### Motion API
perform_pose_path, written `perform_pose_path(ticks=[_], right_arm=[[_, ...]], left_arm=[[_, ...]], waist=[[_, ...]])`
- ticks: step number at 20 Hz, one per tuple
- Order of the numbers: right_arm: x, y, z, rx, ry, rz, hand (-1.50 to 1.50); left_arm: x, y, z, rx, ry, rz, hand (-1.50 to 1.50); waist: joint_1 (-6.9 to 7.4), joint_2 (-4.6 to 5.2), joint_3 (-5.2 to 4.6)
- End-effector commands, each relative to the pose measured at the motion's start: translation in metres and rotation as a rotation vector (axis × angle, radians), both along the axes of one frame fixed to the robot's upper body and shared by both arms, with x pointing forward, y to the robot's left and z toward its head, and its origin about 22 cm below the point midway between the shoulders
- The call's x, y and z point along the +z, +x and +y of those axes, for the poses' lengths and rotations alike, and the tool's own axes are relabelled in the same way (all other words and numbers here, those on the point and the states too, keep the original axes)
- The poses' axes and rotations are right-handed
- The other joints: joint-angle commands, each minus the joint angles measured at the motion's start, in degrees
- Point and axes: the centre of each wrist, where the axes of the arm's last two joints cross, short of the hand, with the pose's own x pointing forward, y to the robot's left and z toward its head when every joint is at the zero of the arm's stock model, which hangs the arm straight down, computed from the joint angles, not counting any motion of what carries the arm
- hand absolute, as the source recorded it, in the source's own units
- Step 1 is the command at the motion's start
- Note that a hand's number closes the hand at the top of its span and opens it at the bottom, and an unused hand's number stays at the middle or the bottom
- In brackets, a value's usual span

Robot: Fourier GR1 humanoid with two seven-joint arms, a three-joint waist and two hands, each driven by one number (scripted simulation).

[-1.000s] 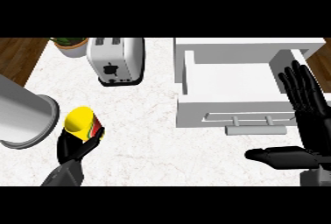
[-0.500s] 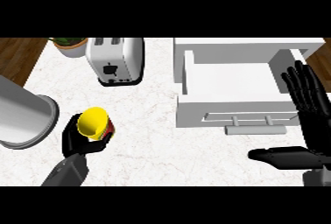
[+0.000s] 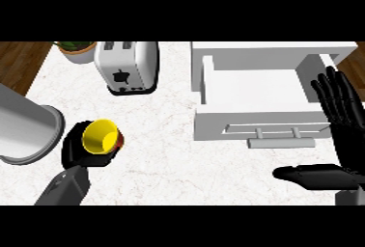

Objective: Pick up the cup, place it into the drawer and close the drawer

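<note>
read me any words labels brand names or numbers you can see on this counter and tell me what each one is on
No readable text anywhere in the head view.
Toaster: only small dark control marks on its front, no letters can be made out.
Cup in the left hand: plain yellow, no print.
Drawer: plain white front with a handle, no label.
Grey cylinder: unmarked.

Glossy yellow cup (image 3: 100, 136), marbled matt counter (image 3: 164, 159), brushed-metal toaster (image 3: 128, 65).

Tilted yellow cup (image 3: 100, 136) well left of open white drawer (image 3: 249, 120)
</note>
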Motion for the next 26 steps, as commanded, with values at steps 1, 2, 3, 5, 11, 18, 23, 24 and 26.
perform_pose_path(ticks=[1,2,3,5,11,18,23,24,26], right_arm=[[0.005,0.0,-0.006,-0.003,0.005,-0.003,-1.5],[-0.01,-0.009,0.004,0.02,0.018,-0.001,-1.5],[0.0,-0.013,-0.011,-0.003,-0.016,0.017,-1.5],[-0.015,0.002,0.006,-0.007,0.003,0.011,-1.5],[-0.007,0.002,-0.026,-0.038,-0.002,0.01,-1.5],[0.001,-0.016,-0.035,-0.055,-0.012,0.016,-1.5],[0.004,0.002,-0.021,-0.043,0.009,0.025,-1.5],[-0.002,-0.006,-0.03,-0.045,0.024,0.011,-1.5],[0.007,-0.015,-0.031,-0.046,0.012,0.015,-1.5]], left_arm=[[0.019,0.021,0.001,-0.089,-0.052,-0.208,1.5],[0.02,0.023,0.001,-0.086,-0.06,-0.233,1.5],[0.018,0.021,-0.01,-0.102,-0.046,-0.253,1.5],[0.051,0.051,-0.006,-0.171,-0.029,-0.281,1.5],[0.091,0.076,-0.039,-0.256,0.074,-0.325,1.5],[0.161,0.092,-0.113,-0.306,0.123,-0.36,1.5],[0.225,0.115,-0.14,-0.355,0.182,-0.353,1.5],[0.241,0.113,-0.156,-0.372,0.211,-0.352,1.5],[0.261,0.119,-0.171,-0.363,0.22,-0.353,1.5]], waist=[[-0.08,-0.01,0.01],[-0.27,0.01,0.01],[0.24,-0.38,0.09],[1.3,-0.37,0.18],[1.54,-0.6,0.23],[1.34,-0.78,0.22],[0.96,-0.42,0.17],[0.93,-0.55,0.2],[0.53,-0.5,0.18]])
